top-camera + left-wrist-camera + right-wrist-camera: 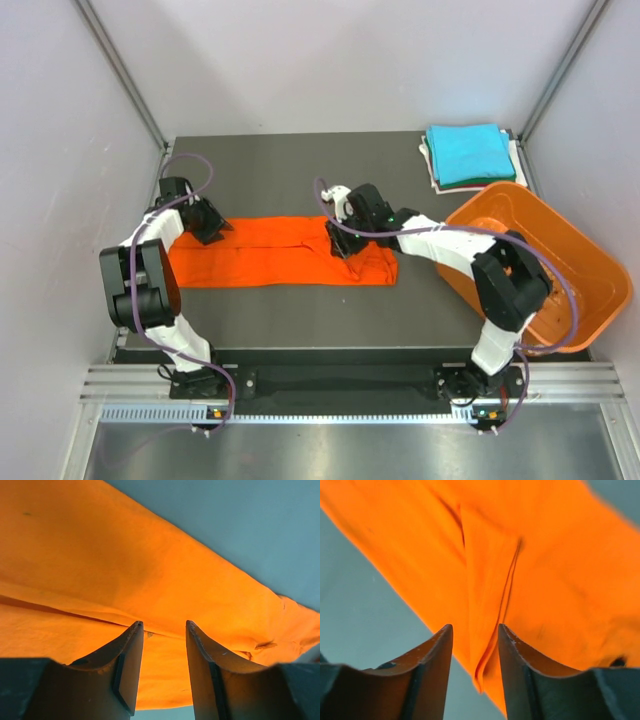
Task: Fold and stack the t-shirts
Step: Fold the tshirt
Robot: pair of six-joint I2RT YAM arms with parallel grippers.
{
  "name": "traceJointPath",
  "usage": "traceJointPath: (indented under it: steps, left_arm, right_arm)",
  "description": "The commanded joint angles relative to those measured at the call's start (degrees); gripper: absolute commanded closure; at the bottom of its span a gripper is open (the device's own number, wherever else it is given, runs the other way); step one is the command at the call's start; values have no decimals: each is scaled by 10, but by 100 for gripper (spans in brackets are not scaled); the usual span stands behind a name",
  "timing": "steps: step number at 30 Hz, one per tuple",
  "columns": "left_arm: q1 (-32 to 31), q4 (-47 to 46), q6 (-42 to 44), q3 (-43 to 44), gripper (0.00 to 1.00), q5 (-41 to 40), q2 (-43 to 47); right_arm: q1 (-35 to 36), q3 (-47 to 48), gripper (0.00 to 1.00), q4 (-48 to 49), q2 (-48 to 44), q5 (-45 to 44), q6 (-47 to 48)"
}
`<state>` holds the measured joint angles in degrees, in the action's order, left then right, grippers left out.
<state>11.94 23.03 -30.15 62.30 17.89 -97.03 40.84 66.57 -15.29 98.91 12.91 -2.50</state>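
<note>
In the overhead view the left arm (140, 280) rises along the left side of the frame and reaches in over the dark worktop (280, 170). Its pincer (210, 224) sits at the upper left corner of the orange t-shirt (280, 255). In the left wrist view this pincer (162, 625) has its two fingers parted with a clear gap. Nothing is held in that gap, and the tips are poised at a long crease in the orange cloth (150, 570), which fills most of the frame, with grey worktop in the upper right.

The orange t-shirt lies flat across the middle of the overhead frame as a long band folded lengthwise, its right end a little narrower than its left.

The right pincer (342, 238) is on the right part of that band, near its upper edge, and the right arm (500, 280) runs back from it toward the lower right. In the right wrist view its fingers (472, 627) are also spread. A folded edge of the orange cloth (535, 570) runs down from the top of the frame into the gap between them and ends there, with the fingers not pressed onto it. The cloth looks blurred.

At the upper right of the overhead frame the turquoise t-shirt (468, 152) lies folded square on top of a small stack. White and dark shirts (470, 184) show at the edges beneath it. Just below the stack, at the right edge of the frame, an orange plastic basket (585, 265) sits tilted, partly behind the right arm.
</note>
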Motion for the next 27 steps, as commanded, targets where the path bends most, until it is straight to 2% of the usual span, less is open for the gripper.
traceJointPath:
  steps: [1, 9, 17, 27]
  left_arm:
    - [-3, -36, -6, -12, 56, 15, 16]
    - [-2, -33, -10, -19, 56, -6, 7]
    - [-1, -26, -6, -13, 56, -19, -4]
    - [-2, -24, -4, -14, 57, -26, -4]
  right_arm:
    - [3, 65, 57, 33, 47, -22, 21]
    - [-1, 149, 47, 29, 140, -35, 49]
    - [-2, 188, 46, 33, 182, 4, 54]
    - [-1, 197, 48, 36, 189, 35, 45]
